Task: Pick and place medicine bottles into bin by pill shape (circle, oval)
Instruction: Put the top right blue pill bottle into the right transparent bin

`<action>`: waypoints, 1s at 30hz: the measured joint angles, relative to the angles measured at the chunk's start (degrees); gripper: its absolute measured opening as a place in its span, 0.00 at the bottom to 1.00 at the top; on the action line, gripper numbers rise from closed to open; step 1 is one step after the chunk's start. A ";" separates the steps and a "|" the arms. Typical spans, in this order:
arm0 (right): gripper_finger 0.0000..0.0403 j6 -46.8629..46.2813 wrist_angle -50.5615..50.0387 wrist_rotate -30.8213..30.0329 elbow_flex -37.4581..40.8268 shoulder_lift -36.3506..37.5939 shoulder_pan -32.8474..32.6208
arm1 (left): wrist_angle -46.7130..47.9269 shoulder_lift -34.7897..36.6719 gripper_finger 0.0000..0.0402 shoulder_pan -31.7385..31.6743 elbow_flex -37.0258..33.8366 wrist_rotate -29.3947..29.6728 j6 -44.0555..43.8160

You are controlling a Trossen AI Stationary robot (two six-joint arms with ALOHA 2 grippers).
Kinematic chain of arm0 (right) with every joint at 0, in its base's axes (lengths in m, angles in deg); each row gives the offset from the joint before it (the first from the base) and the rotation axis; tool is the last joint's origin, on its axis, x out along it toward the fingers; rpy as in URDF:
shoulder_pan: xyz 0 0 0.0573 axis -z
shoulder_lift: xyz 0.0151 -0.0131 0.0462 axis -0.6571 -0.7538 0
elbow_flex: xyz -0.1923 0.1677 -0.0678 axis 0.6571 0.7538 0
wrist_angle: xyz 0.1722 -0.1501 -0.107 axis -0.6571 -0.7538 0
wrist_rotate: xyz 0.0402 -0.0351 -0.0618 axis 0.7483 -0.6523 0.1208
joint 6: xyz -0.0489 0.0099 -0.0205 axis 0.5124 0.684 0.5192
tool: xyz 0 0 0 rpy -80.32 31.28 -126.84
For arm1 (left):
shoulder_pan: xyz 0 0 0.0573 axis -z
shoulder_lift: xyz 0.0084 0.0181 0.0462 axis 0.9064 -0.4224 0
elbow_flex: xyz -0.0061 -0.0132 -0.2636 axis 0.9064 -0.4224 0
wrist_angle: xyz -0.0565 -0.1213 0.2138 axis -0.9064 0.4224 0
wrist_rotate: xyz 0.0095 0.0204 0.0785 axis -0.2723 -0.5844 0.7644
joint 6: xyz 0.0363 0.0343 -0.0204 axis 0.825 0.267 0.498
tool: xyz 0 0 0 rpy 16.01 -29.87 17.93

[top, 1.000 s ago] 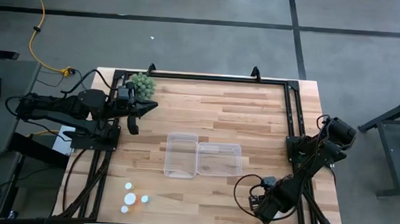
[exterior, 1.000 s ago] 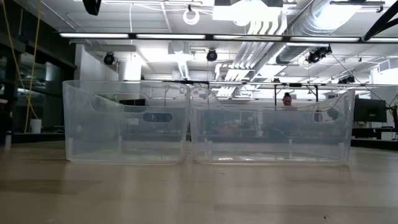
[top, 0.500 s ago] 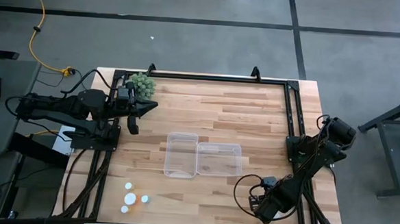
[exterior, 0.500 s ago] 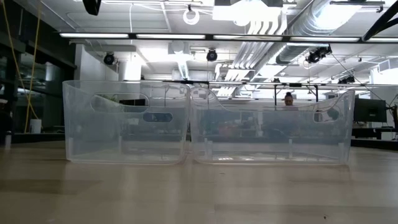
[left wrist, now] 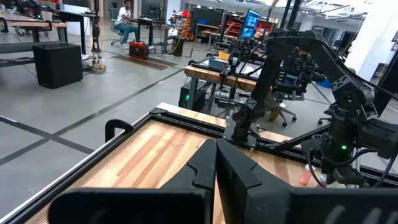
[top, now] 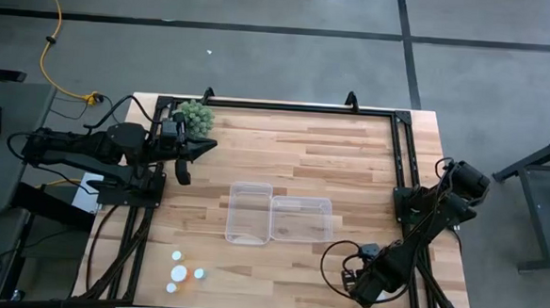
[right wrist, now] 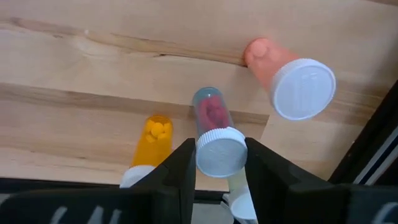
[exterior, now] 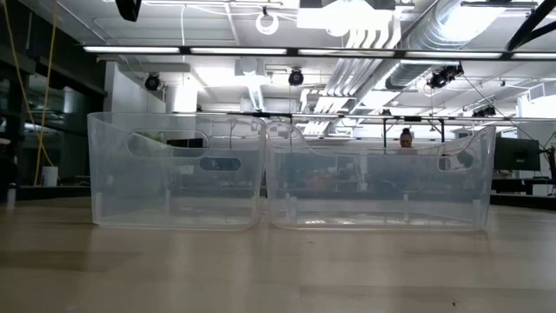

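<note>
Two clear bins [top: 250,213] [top: 300,218] stand side by side mid-table. Several white-capped medicine bottles [top: 179,273] stand near the table's near left corner. My right gripper [top: 349,274] [right wrist: 221,163] points down at the near right, shut on a clear bottle of red pills [right wrist: 210,112]. Beside that bottle stand an orange bottle of yellow pills [right wrist: 155,138] and a pink bottle [right wrist: 292,78]. My left gripper [top: 198,148] [left wrist: 216,163] hangs shut and empty at the far left. My right gripper pinches the white cap [right wrist: 221,152] of the red-pill bottle between its two fingers [right wrist: 184,167], one on each side of the cap. The fingers come from above, pointing down. The bottle stands about upright below them; I cannot tell whether its base is on the table.
A fuzzy green plant ball [top: 198,118] lies at the far left corner, just beyond my left gripper. A black frame rail [top: 402,161] runs along the table's edges. Another white cap [right wrist: 242,205] shows close beside my right gripper's finger. A person shows far off in the room [exterior: 405,136].
</note>
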 joint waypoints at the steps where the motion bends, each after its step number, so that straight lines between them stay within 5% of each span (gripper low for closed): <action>1: 0.25 0.01 -0.03 -0.01 0.00 0.37 0.01 | 0.01 0.01 0.00 0.00 0.00 0.00 0.00; 17: 0.24 2.27 -3.57 -5.65 -0.02 9.93 0.26 | 0.02 0.02 0.00 0.00 0.00 0.00 0.00; 30: 0.24 22.51 2.13 -33.90 -0.02 22.75 4.54 | 0.04 0.02 0.00 -0.02 0.00 -0.09 2.16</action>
